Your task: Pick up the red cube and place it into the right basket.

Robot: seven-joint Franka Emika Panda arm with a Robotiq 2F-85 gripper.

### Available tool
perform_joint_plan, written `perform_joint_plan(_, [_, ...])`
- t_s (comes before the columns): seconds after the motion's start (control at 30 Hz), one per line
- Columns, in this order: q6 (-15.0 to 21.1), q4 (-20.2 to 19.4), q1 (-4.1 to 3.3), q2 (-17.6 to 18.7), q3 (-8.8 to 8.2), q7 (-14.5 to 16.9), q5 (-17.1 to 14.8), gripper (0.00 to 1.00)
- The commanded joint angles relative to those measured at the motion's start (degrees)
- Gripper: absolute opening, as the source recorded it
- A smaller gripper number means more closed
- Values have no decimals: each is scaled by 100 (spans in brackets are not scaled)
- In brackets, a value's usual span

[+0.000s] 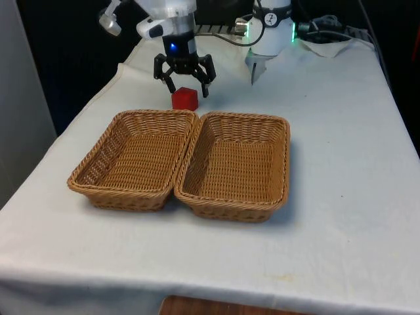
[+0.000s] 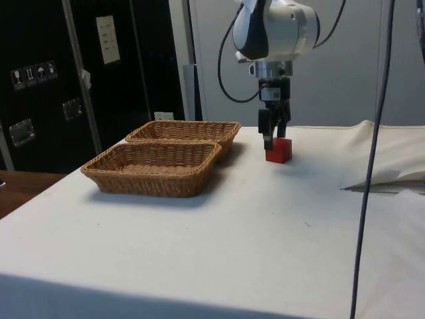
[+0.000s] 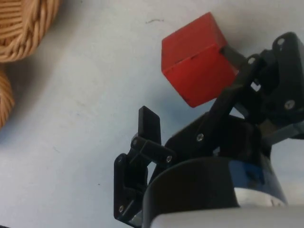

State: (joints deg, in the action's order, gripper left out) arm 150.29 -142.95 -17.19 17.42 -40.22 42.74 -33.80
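The red cube [image 1: 185, 98] rests on the white cloth just behind the two wicker baskets, near the back corner where they meet. My gripper [image 1: 187, 86] is open and low over the cube, one finger on each side. In the wrist view the cube [image 3: 197, 59] lies close against one finger [image 3: 237, 71], while the other finger [image 3: 149, 124] stands well apart from it. From the side, the gripper [image 2: 273, 139] hangs right at the cube [image 2: 279, 151], fingertips about level with its upper part. The right basket [image 1: 244, 117] is empty.
The left basket [image 1: 105, 147], also empty, touches the right one along their long sides. In the side view the right basket [image 2: 133, 174] is the nearer one. Rumpled cloth [image 1: 331, 47] lies at the far right of the front view. A basket rim [image 3: 23, 28] shows beside the cube.
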Motion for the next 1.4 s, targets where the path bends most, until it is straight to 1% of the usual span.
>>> perform_joint_plan(0.0, [-17,11,74,-6,74,126,-149,100])
perform_joint_plan(0.2, [-80,63,86,149,74,378,-435,100])
perform_joint_plan(0.23, [-69,52,17,183,0,304,-338,100])
perform_joint_plan(0.27, [-86,69,80,166,74,401,-464,100])
perform_joint_plan(0.47, [-166,115,80,275,86,487,-590,100])
perform_joint_plan(0.5, [-183,120,74,286,74,481,-584,100])
perform_joint_plan(0.53, [-178,103,17,298,11,395,-476,100])
perform_joint_plan(0.57, [-195,132,74,298,63,476,-573,100])
perform_joint_plan(0.63, [-206,143,69,304,40,464,-544,100])
perform_joint_plan(0.67, [-229,143,40,275,-29,424,-464,100])
perform_joint_plan(0.8, [-298,143,-23,178,-172,367,-332,100])
perform_joint_plan(0.83, [-258,166,17,235,-97,418,-447,100])
perform_joint_plan(0.87, [-321,143,-34,143,-201,344,-292,100])
perform_joint_plan(0.9, [-344,143,-46,115,-229,332,-258,100])
perform_joint_plan(1.0, [-418,149,-46,23,-292,269,-126,100])
perform_joint_plan(1.1, [-424,109,-29,-34,-275,246,-86,100])
perform_joint_plan(1.13, [-413,86,-17,-46,-264,264,-103,100])
perform_joint_plan(1.17, [-458,115,11,-74,-252,298,-132,100])
perform_joint_plan(1.2, [-401,57,-11,-46,-246,286,-126,100])
perform_joint_plan(1.23, [-390,23,6,-46,-223,315,-166,100])
perform_joint_plan(1.37, [-338,-57,17,0,-149,361,-286,100])
